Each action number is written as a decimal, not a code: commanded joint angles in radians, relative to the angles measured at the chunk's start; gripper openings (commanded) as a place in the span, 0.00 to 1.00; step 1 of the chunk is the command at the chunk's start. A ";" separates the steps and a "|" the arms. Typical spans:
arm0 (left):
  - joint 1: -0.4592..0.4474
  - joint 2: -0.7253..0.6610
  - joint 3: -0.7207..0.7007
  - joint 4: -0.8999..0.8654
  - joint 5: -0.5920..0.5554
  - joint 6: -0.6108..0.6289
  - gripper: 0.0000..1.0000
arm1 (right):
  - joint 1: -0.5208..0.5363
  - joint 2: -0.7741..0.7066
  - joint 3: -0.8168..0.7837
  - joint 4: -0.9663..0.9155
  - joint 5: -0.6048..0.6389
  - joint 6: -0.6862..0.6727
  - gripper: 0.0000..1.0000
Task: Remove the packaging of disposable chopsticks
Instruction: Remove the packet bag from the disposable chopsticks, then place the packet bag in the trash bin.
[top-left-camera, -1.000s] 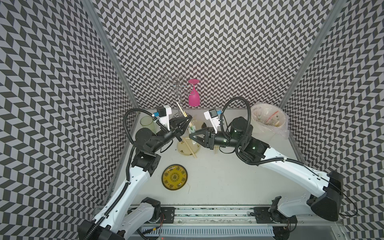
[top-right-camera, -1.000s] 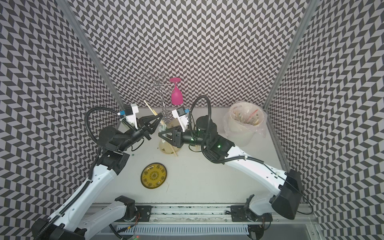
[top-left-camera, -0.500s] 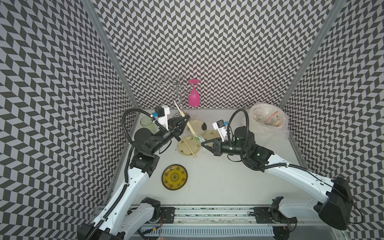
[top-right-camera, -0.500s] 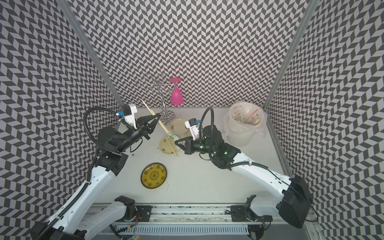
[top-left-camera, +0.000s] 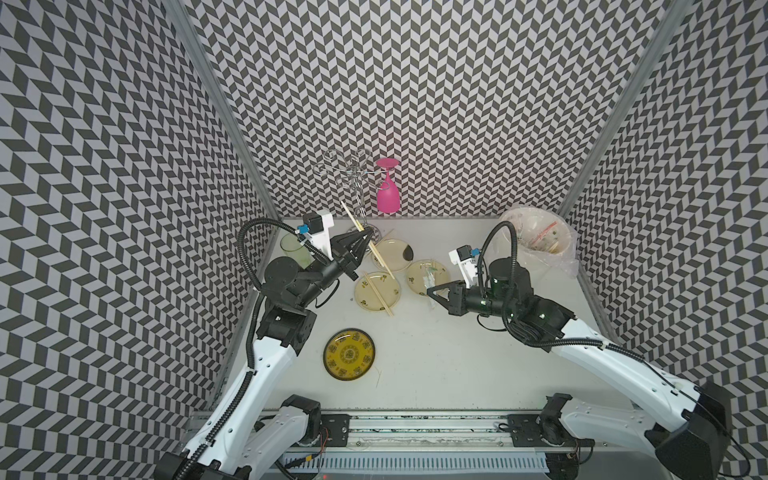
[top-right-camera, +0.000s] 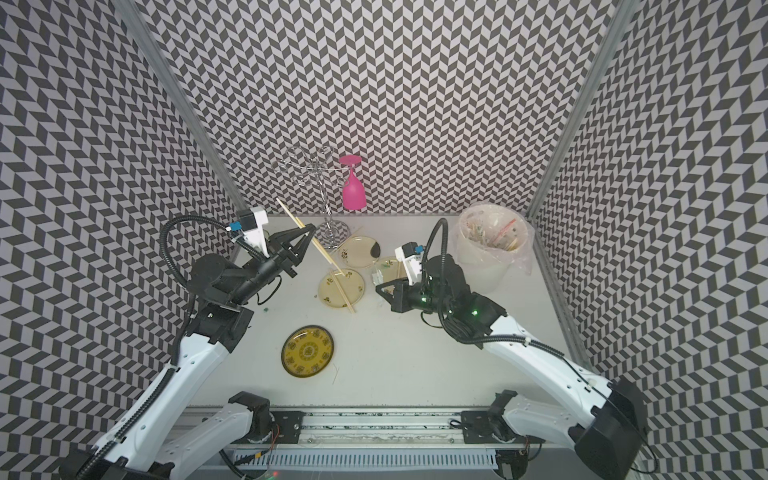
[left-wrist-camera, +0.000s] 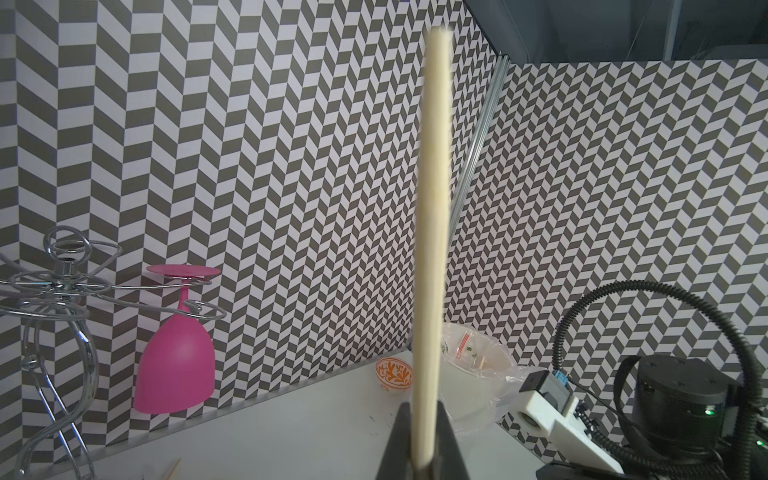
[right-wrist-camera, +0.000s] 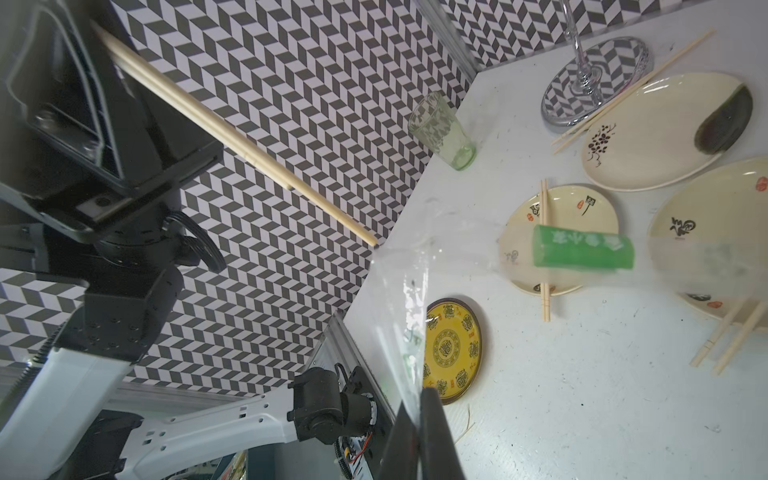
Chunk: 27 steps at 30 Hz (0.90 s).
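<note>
right gripper (top-left-camera: 429, 292) has pulled well clear of left gripper (top-left-camera: 366, 237) | sleeve (right-wrist-camera: 582, 247) now off, pinched in right jaws, trailing ahead | chopsticks (left-wrist-camera: 432, 249) bare, clamped in left jaws, poking out both sides | pair unwrapped; likely bin (top-right-camera: 490, 270) next, behind right gripper

Booth w/ three walls (top-left-camera: 415, 104), all in b/w chevron print: a back wall and two side walls closing in on it. Bare aluminium posts (top-left-camera: 231, 124) run up both back corners. Floor of the cell is a pale grey-white tabletop (top-left-camera: 457, 365), scuffed, w/ small dark specks and scratches. Along the front edge sits a metal rail (top-left-camera: 415, 430), w/ a slotted white strip (top-left-camera: 415, 459) below it. Light is bright and even; shadows soft. In the left wrist view, grey structure (left-wrist-camera: 623, 29) shows above the wall top, unclear what.
</note>
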 joint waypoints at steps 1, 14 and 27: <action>0.006 -0.019 0.005 0.031 -0.003 -0.016 0.00 | -0.003 -0.015 0.040 0.001 0.019 -0.021 0.00; -0.008 -0.014 -0.010 0.052 0.004 -0.025 0.00 | -0.303 -0.091 0.179 -0.083 0.391 -0.077 0.00; -0.043 -0.014 -0.002 0.017 -0.022 0.006 0.00 | -0.794 0.039 0.117 0.083 -0.005 0.090 0.00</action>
